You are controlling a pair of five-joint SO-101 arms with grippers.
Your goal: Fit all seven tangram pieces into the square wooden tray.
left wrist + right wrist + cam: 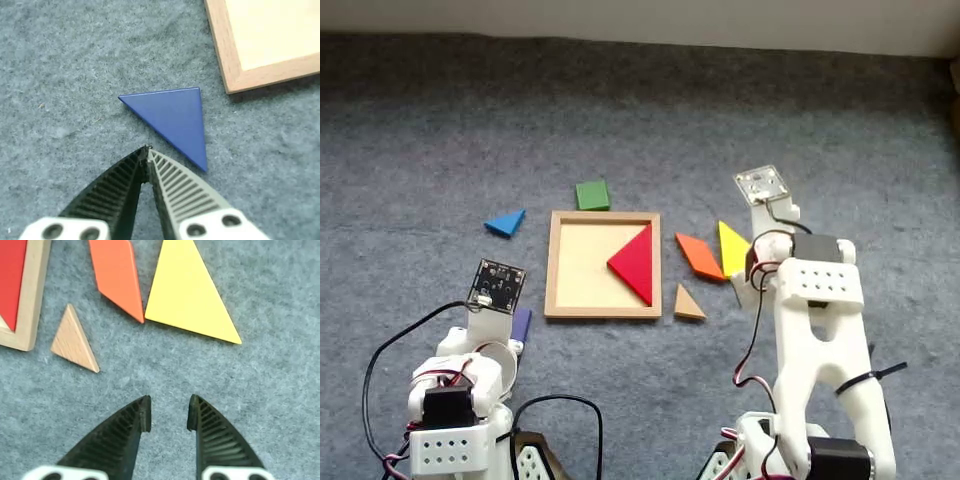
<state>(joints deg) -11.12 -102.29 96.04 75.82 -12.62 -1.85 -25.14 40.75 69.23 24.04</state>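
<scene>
Pressing its fingers together on nothing, your left gripper (147,151) is sitting just beside the dark blue triangle (175,117), left of the wooden tray (603,313). Your right gripper (168,412) is holding its fingers slightly apart over the grey carpet (440,130), near the yellow triangle (187,295). The red triangle (635,262) is lying inside the tray.

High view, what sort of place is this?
Probably a tabletop robot practice setup: a grey felt-like cover, the left arm and right arm side by side, and a wooden tray holding a red triangle, with a yellow triangle loose beside it.
</scene>
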